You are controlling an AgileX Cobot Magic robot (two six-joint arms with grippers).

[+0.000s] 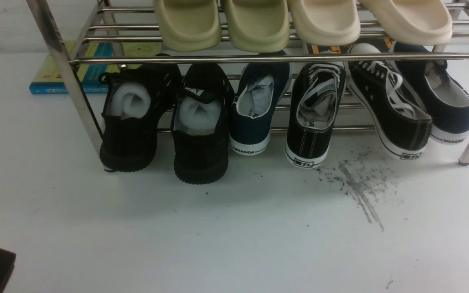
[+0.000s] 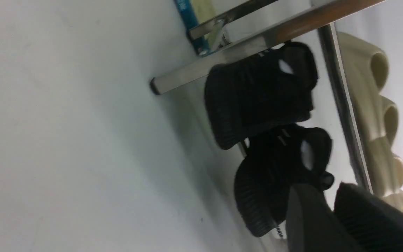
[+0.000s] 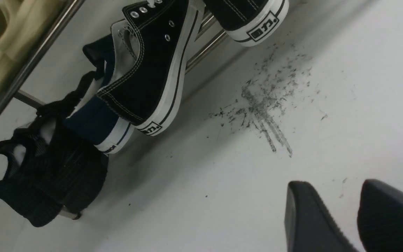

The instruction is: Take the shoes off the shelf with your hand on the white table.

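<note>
Released and empty, the left tool [image 2: 322, 187] (barely parted) or right tool [image 3: 332, 183] may snag laced sneakers [image 1: 315, 112] wedged between the navy shoes [image 1: 255, 112].

The shelf [image 1: 61, 61] stands on the worktop [image 1: 136, 228] ahead of us. On its upper tier we see four slides [image 1: 259, 24] in a row. On the lower tier, from left to right, sit two knit trainers [image 1: 132, 118], one slip-on shoe [image 1: 255, 110], two laced sneakers [image 1: 316, 114] and the other slip-on shoe [image 1: 446, 97], heels toward us. A book [image 1: 47, 77] lies behind the shelf's left leg, and a scuff patch [image 1: 356, 183] lies before the laced sneakers.
</note>
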